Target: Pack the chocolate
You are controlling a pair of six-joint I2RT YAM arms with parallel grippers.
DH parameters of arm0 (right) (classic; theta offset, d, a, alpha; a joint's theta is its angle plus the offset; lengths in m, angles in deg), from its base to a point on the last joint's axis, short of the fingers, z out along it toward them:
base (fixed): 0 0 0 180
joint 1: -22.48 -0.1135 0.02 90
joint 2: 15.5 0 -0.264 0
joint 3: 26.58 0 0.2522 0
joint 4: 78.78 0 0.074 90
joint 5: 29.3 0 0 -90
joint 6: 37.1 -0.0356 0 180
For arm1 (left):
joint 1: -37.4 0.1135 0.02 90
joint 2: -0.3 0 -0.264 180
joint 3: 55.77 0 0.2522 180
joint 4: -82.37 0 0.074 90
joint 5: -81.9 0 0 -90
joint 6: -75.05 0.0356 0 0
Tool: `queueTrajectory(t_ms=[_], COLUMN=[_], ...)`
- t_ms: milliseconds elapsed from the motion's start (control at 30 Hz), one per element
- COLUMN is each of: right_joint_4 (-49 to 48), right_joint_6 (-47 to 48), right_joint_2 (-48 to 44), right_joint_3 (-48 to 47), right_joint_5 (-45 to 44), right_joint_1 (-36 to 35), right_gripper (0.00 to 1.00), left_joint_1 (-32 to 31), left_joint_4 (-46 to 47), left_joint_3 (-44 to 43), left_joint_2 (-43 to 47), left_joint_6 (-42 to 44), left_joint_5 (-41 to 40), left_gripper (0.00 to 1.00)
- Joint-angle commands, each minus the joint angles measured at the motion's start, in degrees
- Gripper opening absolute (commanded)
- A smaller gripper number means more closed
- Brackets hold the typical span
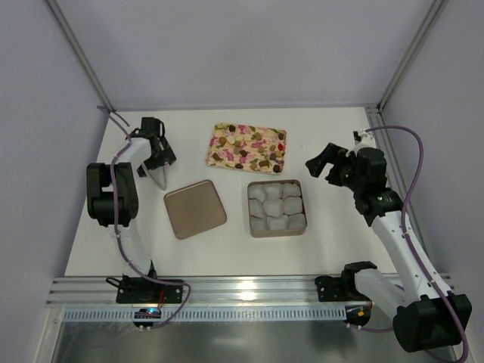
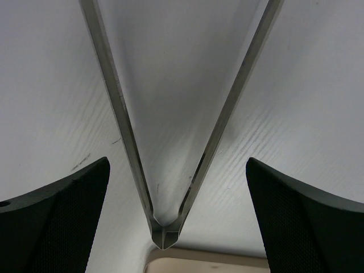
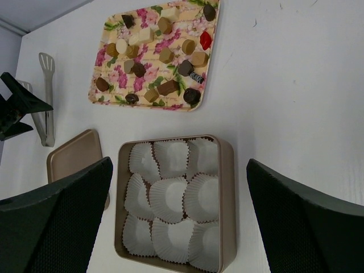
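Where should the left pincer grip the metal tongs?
Across both arms just beyond the hinge, coming from above: the tongs lie on the table, their V between the open left pincer's fingers.

Bright, even overhead light washes the white counter (image 1: 340, 249), leaving only faint, soft shadows around the cup-filled tin (image 1: 277, 234). In front of the tin, the metal rail (image 1: 227, 287) carries a white glare patch. In the wrist view, the right hand (image 3: 179, 162) shows dark, slightly soft fingers (image 3: 51, 222) on either side of the tin.
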Motion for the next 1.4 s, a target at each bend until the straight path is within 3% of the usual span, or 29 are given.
queueTrajectory(t_ms=[0, 200, 733, 900, 1067, 1367], right_joint_4=[-1.4, -1.0, -1.5, -1.8, -1.7, -0.8], right_joint_6=[1.0, 1.3, 0.4, 0.1, -0.1, -0.3], right_joint_2=[-0.2, -0.2, 1.1, 1.4, 1.4, 1.0], right_joint_3=[0.3, 0.5, 1.8, 2.1, 1.9, 0.9], right_joint_5=[1.1, 1.3, 2.0, 2.3, 2.5, 1.6], right_joint_1=[-0.1, -0.1, -0.2, -0.2, -0.1, -0.8], right_gripper=[1.00, 1.00, 1.00, 1.00, 1.00, 1.00], left_joint_1=[0.3, 0.3, 2.3, 2.3, 2.2, 1.5], left_joint_4=[2.1, 1.3, -0.9, -1.3, -2.1, -7.6], left_joint_3=[-3.6, -5.5, -5.3, -5.5, -6.3, -13.6], left_joint_2=[-2.1, -4.7, -7.3, -7.7, -6.7, -1.8], left_joint_6=[1.1, 1.4, 3.8, 3.9, 4.4, 4.2], left_joint_5=[1.5, 0.9, 2.0, 2.5, 3.3, 3.6], left_gripper=[1.00, 1.00, 0.85, 0.74, 0.52, 0.47])
